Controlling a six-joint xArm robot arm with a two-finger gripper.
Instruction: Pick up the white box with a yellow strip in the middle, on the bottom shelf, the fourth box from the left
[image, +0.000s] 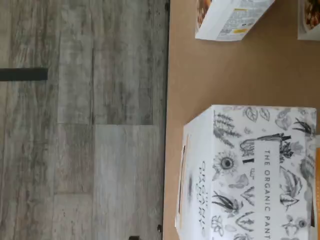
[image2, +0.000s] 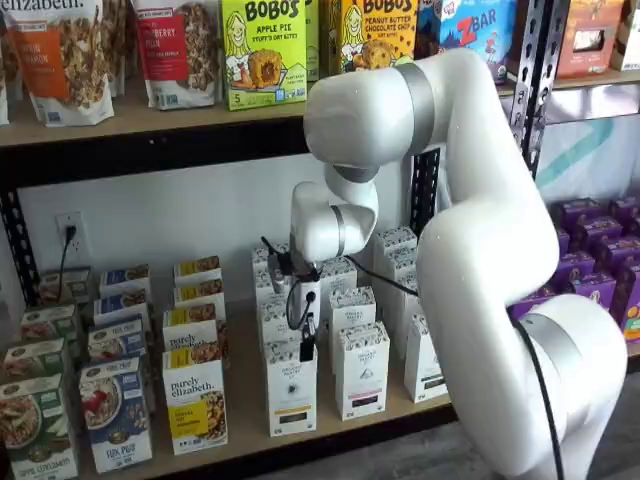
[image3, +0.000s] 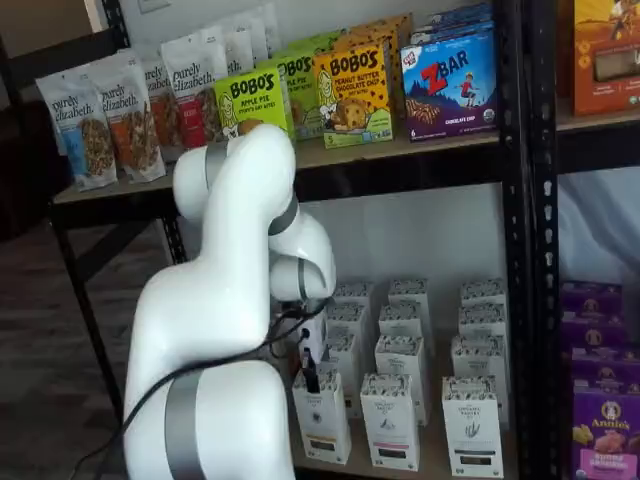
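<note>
The white box (image2: 291, 388) stands at the front of the bottom shelf (image2: 245, 405), with a speckled top and a yellow-orange strip low on its front. It also shows in a shelf view (image3: 322, 418). In the wrist view its patterned top (image: 250, 170) reads "THE ORGANIC PANT", and an orange strip shows on its side face near the board's edge (image: 235, 75). My gripper (image2: 304, 333) hangs just above the box's top, also seen in a shelf view (image3: 311, 381). Its black fingers show without a plain gap, so I cannot tell its state. It holds nothing.
Alike white cartons with a black strip (image2: 362, 372) stand right of and behind the box. A purely elizabeth box (image2: 196, 402) stands to its left. Purple boxes (image2: 600, 270) fill the far right beyond a black upright (image2: 425, 190). Another carton (image: 232, 20) lies nearby in the wrist view.
</note>
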